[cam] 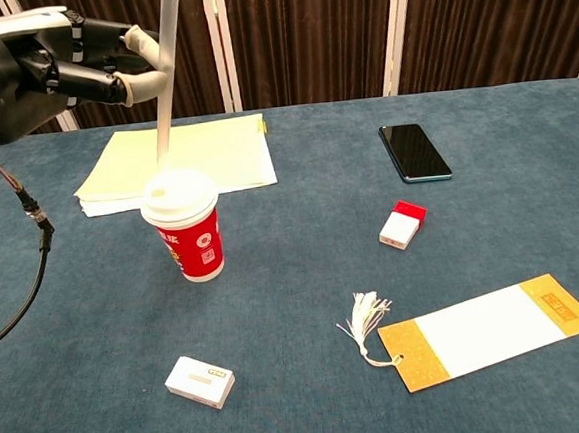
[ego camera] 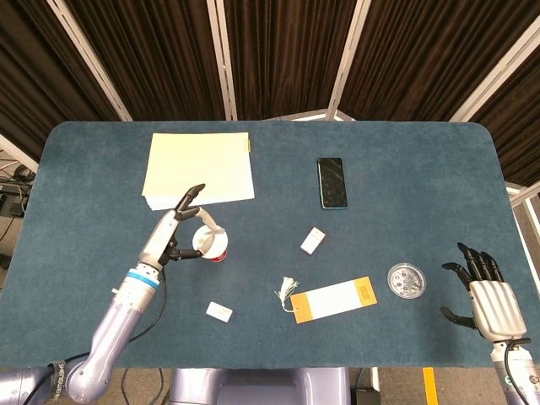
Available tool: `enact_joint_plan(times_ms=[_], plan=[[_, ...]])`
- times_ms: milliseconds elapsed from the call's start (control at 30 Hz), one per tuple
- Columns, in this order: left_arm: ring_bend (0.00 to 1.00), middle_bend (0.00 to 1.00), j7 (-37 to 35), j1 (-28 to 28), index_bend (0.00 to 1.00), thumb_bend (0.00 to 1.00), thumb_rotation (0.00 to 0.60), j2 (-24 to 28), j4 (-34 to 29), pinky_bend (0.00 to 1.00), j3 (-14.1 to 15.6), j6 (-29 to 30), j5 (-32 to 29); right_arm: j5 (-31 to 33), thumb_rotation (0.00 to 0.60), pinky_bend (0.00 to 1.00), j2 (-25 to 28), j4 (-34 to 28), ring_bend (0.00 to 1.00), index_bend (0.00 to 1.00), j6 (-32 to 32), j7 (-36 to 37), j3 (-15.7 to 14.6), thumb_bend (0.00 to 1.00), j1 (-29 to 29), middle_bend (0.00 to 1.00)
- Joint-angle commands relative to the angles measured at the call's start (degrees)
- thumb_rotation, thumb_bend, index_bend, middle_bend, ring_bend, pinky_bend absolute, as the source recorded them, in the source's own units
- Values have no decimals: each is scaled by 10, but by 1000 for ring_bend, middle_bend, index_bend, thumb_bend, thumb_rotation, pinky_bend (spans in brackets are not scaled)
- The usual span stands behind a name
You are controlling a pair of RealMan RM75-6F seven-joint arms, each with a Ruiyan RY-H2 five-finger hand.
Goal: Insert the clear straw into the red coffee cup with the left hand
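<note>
The red coffee cup [cam: 191,230] with a white lid stands on the blue table, left of centre; from the head camera the cup [ego camera: 213,244] lies partly under my left hand. My left hand [cam: 67,65] hovers above and left of the cup and pinches the clear straw [cam: 166,86], which stands nearly upright with its lower end just over the back of the lid. In the head view that left hand [ego camera: 177,229] reaches over the cup. My right hand [ego camera: 483,294] hovers open at the table's front right corner.
A yellow paper stack [ego camera: 201,169] lies behind the cup, with a black phone [ego camera: 332,181] to its right. Near the cup lie a small white box [cam: 199,381], a red-and-white box [cam: 402,224], a tasselled bookmark [cam: 484,331] and a round clear dish [ego camera: 406,281].
</note>
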Motion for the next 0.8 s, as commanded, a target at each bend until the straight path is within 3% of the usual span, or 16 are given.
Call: enact_joint_plan(times_ms=[33, 800], plan=[[0, 0, -2, -1, 543, 444, 600, -1, 4, 0, 3, -2, -3, -1, 600, 0, 0, 0, 0, 254, 0, 0, 0, 141, 0, 0], [0, 0, -23, 1, 544, 445, 600, 1, 13, 0, 20, -5, -2, -1, 600, 0, -1, 0, 0, 255, 1, -3, 0, 141, 0, 0]])
